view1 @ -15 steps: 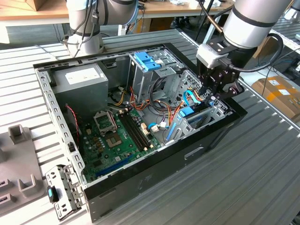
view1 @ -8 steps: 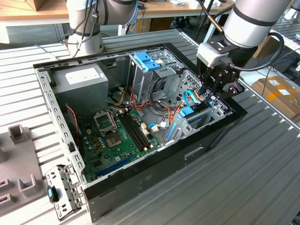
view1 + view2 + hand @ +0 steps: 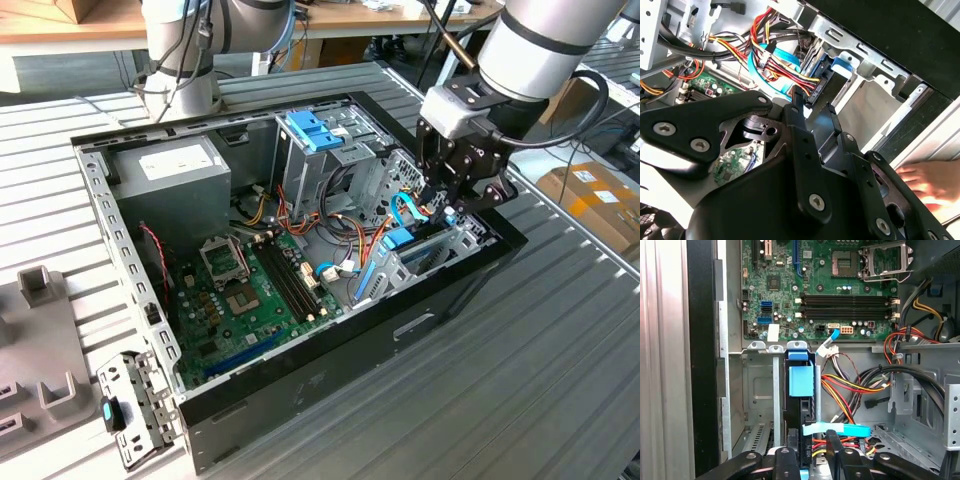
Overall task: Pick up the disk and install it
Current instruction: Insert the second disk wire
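Disk (image 3: 801,405) stands edge-on in lower drive bay of PC case (image 3: 300,385), blue carrier tab up, cables just beside. End effector (image 3: 452,195) directly above; grip state: cannot tell. Judged rigid, fairly heavy, shock-sensitive; take hold by carrier side rails.

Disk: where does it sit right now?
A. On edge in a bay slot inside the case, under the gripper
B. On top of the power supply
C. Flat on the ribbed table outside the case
A: in the first wrist view the disk stands on edge in the metal bay slot, with the gripper directly over it.
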Robot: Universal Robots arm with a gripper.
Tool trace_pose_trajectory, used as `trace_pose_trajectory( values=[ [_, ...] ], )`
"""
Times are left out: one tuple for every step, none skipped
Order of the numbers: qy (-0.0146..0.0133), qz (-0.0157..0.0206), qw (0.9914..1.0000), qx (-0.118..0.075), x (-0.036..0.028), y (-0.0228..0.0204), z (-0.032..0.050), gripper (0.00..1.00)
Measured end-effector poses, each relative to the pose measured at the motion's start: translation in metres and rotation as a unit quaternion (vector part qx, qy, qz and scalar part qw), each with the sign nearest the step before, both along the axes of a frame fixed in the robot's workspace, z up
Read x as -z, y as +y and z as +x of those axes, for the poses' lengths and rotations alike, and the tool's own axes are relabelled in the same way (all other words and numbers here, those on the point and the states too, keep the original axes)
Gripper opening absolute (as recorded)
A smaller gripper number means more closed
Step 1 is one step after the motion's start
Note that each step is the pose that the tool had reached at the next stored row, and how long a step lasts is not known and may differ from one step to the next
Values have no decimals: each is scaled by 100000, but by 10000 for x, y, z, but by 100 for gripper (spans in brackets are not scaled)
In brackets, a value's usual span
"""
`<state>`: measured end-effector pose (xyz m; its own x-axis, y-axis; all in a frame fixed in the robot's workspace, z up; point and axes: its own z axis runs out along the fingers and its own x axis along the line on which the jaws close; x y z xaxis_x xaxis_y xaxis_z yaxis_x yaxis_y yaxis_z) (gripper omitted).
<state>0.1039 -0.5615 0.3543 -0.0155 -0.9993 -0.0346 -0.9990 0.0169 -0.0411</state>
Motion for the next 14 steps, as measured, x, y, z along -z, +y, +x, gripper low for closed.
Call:
trace_pose_trajectory(
  values=[
    [10,1,100000,2,0,0,0,36],
    [25,4,100000,-1,0,0,0,36],
    [35,2,100000,0,0,0,0,36],
    [35,-12,100000,1,-11,-1,0,36],
    [35,1,100000,0,-33,0,0,36],
    [34,5,100000,3,-50,0,0,36],
    [36,2,100000,1,-72,0,0,36],
    [34,2,100000,2,-95,0,0,36],
    [35,2,100000,0,-115,0,0,36],
    [35,-1,100000,1,-141,0,0,36],
    [34,5,100000,0,-157,0,0,36],
    [35,5,100000,0,-177,0,0,36],
    [33,15,100000,1,-177,0,0,36],
    [35,7,100000,0,-178,0,0,36]
  ],
)
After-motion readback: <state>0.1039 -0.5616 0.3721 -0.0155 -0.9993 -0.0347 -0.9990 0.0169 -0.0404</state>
